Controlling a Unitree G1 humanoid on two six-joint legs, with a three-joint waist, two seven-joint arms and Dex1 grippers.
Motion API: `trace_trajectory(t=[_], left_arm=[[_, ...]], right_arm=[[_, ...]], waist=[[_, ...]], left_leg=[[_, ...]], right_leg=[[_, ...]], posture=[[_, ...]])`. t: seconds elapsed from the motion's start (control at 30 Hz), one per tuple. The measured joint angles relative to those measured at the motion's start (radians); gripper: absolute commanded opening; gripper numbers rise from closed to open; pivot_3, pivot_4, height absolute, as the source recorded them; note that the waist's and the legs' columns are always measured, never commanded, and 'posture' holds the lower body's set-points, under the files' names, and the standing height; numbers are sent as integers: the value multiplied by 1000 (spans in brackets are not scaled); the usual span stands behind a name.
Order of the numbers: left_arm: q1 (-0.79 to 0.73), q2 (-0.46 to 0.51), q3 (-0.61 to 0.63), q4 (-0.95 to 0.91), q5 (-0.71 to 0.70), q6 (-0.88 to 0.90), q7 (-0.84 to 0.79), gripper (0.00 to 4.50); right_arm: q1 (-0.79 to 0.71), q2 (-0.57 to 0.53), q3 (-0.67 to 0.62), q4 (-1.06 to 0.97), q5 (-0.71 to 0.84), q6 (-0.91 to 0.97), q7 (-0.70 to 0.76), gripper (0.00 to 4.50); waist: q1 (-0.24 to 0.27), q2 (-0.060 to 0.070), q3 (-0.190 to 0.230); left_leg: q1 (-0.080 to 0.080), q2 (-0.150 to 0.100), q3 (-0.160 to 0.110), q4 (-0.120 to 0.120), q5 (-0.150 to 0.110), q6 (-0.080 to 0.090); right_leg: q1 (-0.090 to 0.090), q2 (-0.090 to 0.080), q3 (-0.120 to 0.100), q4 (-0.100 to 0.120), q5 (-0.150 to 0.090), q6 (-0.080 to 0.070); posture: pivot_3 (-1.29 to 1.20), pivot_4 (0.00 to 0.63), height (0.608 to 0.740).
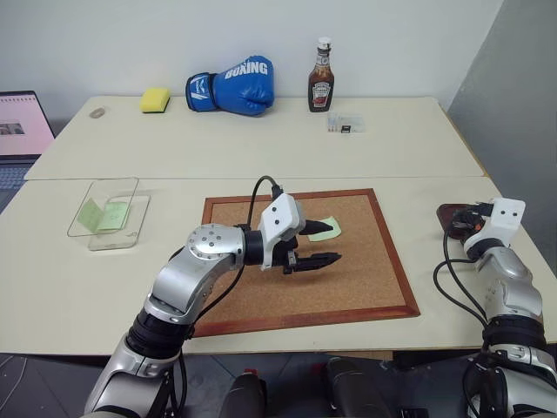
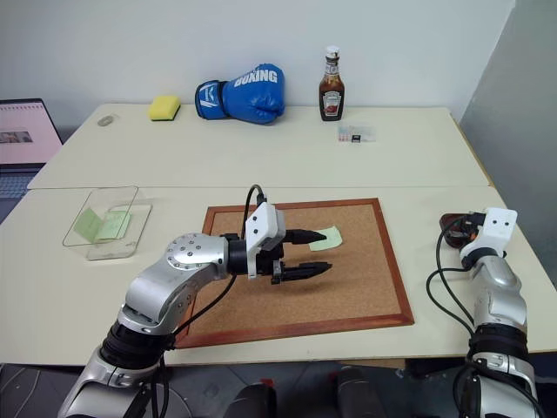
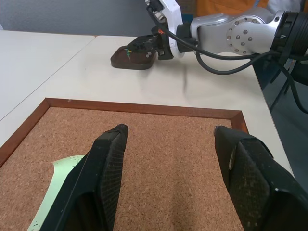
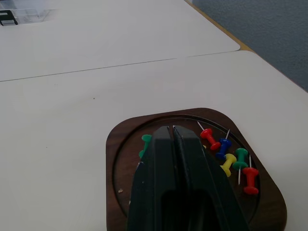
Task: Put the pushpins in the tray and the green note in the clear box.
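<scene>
Looks like the pin half of the job is wrapping up. The right gripper [image 4: 173, 129] hangs right over the tray [image 4: 120, 144], jaws pressed together. A green pin head [image 4: 146, 139] peeks out just beside the jaws; can't tell if it's pinched or lying loose. The other pushpins [image 4: 231, 159] lie in a bunch in the tray: red, blue, yellow, green.

So the note is the step in hand, I'd say. The green note [image 2: 325, 238] lies on the corkboard [image 2: 365, 279], toward its far edge. The left gripper [image 2: 318, 252] hovers above the corkboard, jaws spread and empty, one black finger [image 3: 96, 183] just beside the note.

Next move calls for getting under a thin, flat sheet, probably at the curled edge, then carrying it off the corkboard's left side to the clear box [image 1: 109, 213], which already has green paper in it.

Nothing blocks that route. The boxing glove [image 1: 233, 85], ketchup bottle [image 1: 321, 78] and sponge [image 1: 155, 99] sit well beyond the corkboard at the back of the surface [image 1: 261, 148].
</scene>
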Motion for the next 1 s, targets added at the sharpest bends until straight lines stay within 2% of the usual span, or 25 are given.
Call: trace_trajectory(t=[0.13, 0.23, 0.7, 1.0], left_arm=[[0, 3, 0, 0, 0, 0, 0, 3038], [0, 3, 0, 0, 0, 0, 1, 3099], [0, 4, 0, 0, 0, 0, 3, 3099], [1, 5, 0, 3, 0, 0, 3, 3099]], right_arm=[[3, 0, 0, -4, 1, 0, 0, 0], [3, 0, 0, -4, 1, 0, 0, 488], [8, 0, -1, -6, 1, 3, -10, 488], [10, 0, -7, -116, 37, 28, -16, 488]], waist=[[0, 0, 0], [0, 0, 0], [0, 0, 0], [0, 0, 0]], left_leg=[[0, 0, 0, 0, 0, 0], [0, 0, 0, 0, 0, 0], [0, 0, 0, 0, 0, 0], [0, 0, 0, 0, 0, 0]], right_leg=[[0, 0, 0, 0, 0, 0], [0, 0, 0, 0, 0, 0], [0, 0, 0, 0, 0, 0], [0, 0, 0, 0, 0, 0]], posture=[[0, 150, 740], [0, 150, 740], [0, 150, 740], [0, 150, 740]])
